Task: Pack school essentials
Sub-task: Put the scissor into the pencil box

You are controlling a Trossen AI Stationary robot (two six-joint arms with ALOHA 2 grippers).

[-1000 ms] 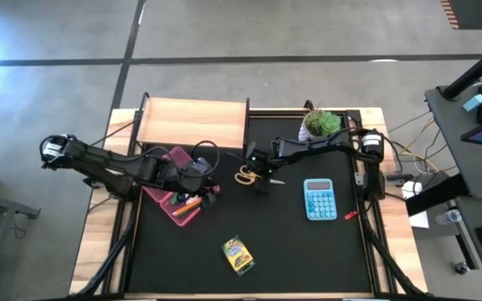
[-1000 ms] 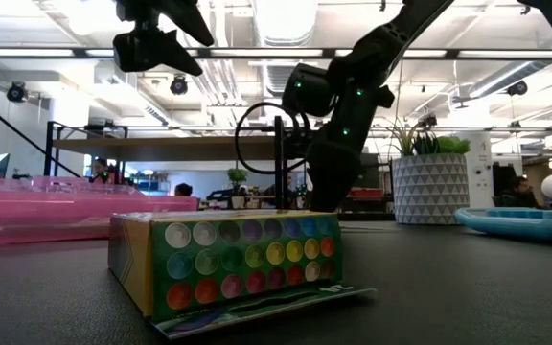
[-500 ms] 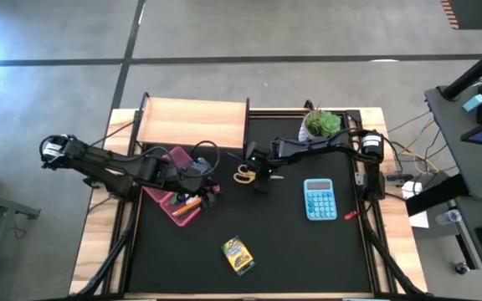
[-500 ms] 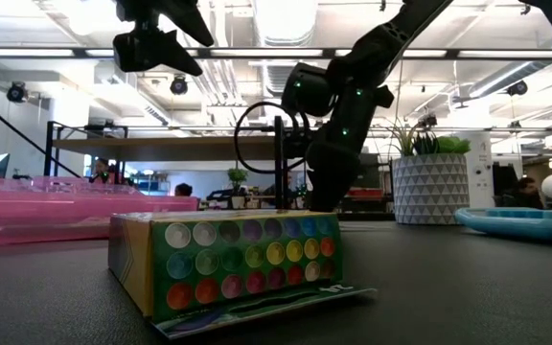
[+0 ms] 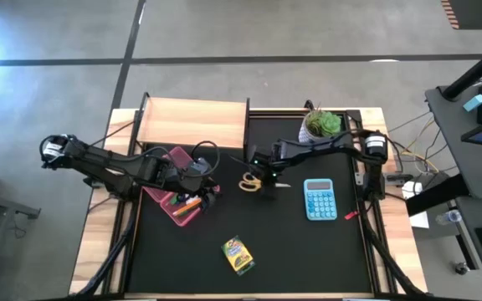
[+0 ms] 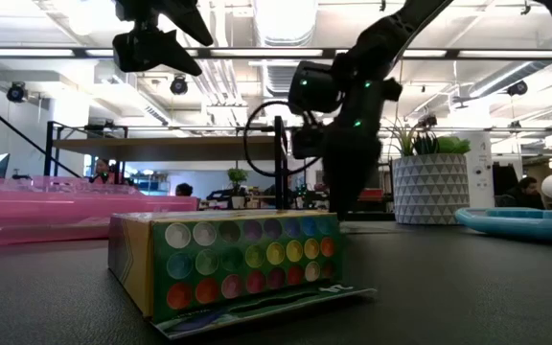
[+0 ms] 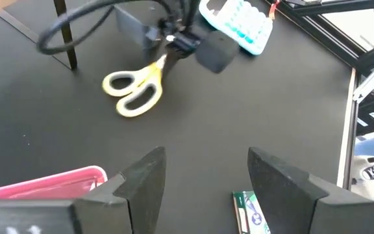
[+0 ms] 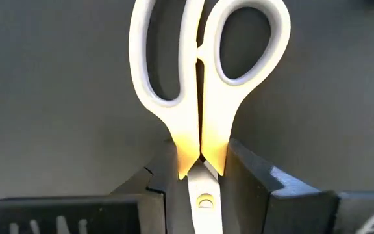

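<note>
Yellow-handled scissors (image 5: 247, 181) are at the mat's middle, also seen in the left wrist view (image 7: 135, 91). My right gripper (image 5: 261, 178) is shut on them. My left gripper (image 5: 212, 191) is open and empty above the near end of the pink pencil case (image 5: 172, 199), which holds orange pencils (image 5: 187, 203). The yellow-green crayon box (image 5: 238, 255) lies flat on the mat near the front edge, and close up in the low view (image 6: 228, 259). My right gripper pinches the scissors' neck (image 8: 202, 153), where the yellow handles meet the blades by the pivot, between its two fingers (image 8: 249, 172). The fingers come slanting down from the table's right. The handle loops (image 8: 206, 52) point toward the table's left. Whether the scissors rest on the mat, I cannot tell.
A blue calculator (image 5: 319, 199) lies right of the scissors. A potted green plant (image 5: 321, 124) stands at the far right. A wooden board (image 5: 192, 124) stands at the far left. A small red thing (image 5: 350, 216) lies at the mat's right edge.
My right gripper has moved a little toward the table's near edge and right, shut on the scissors, which have shifted with it.
</note>
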